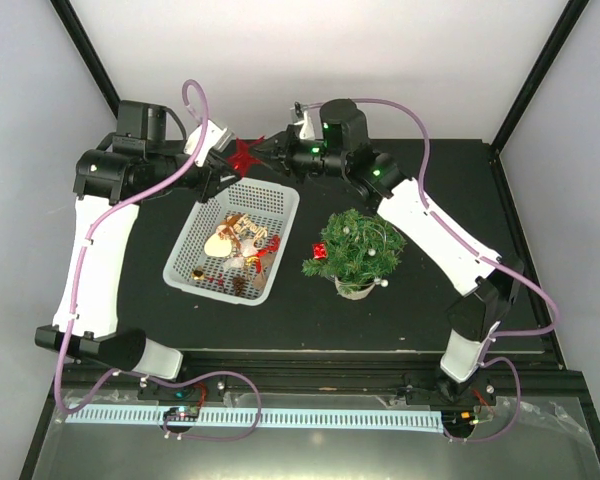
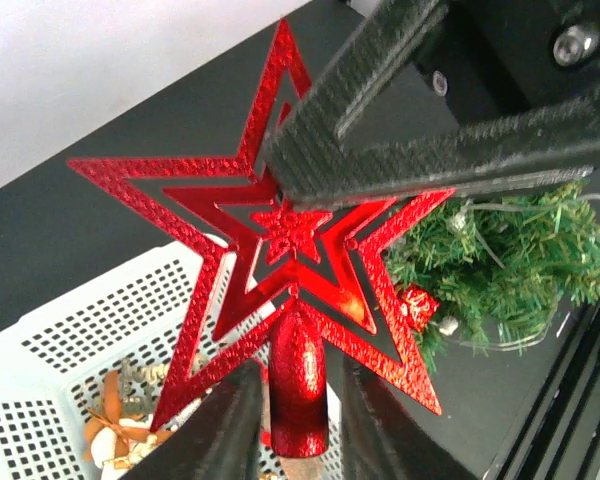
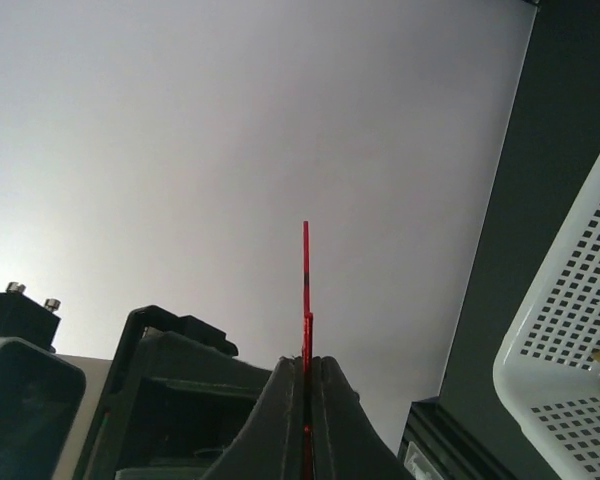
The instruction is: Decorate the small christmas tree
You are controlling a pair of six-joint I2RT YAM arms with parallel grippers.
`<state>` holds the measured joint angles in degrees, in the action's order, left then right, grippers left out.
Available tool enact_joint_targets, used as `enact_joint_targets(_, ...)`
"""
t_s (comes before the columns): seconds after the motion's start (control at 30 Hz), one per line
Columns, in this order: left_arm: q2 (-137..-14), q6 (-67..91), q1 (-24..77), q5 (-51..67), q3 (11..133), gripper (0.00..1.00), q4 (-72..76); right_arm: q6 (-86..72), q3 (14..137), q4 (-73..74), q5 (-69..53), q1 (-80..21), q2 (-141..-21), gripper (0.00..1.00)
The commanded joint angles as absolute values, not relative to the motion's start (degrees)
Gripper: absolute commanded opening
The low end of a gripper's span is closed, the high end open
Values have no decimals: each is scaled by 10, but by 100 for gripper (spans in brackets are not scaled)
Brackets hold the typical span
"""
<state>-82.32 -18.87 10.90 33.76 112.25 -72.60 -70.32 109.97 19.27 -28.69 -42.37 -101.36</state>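
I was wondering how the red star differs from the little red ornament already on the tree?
The red star is much larger than the red ornament. The star is a flat, open-cut outline with a cone stem; the ornament is a compact lump. The star is off the tree, pinched in the right gripper, while the ornament sits among the branches of the small christmas tree. Both are shiny red.
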Motion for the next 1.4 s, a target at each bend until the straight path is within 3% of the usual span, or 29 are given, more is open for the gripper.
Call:
enact_joint_targets(0.0, -831, -190, 106, 362, 1131, 28, -727, -673, 1125, 226, -284, -430, -1009, 1)
enact_joint_targets(0.07, -830, -191, 106, 363, 1130, 40, -728, -659, 1132, 243, -271, -429, -1004, 1)
enact_joint_targets(0.17, -828, -194, 106, 360, 1129, 52, -727, -633, 1148, 275, -247, -427, -997, 1)
enact_joint_targets(0.3, -827, -198, 106, 356, 1128, 79, -732, -574, 1192, 343, -201, -414, -988, 1)
enact_joint_targets(0.4, -826, -217, 107, 369, 1125, 80, -747, -524, 1212, 402, -182, -390, -968, 1)
enact_joint_targets(0.63, -823, -220, 107, 364, 1092, 83, -743, -347, 1383, 710, -41, -376, -969, 1)
enact_joint_targets(0.7, -825, -222, 108, 364, 1088, 83, -743, -320, 1381, 762, -4, -375, -955, 1)
enact_joint_targets(0.93, -845, -224, 108, 354, 1083, 83, -743, -289, 1318, 837, 48, -394, -883, 1)
enact_joint_targets(1.37, -873, -238, 122, 303, 1061, 83, -724, -286, 1307, 869, 237, -510, -890, 1)
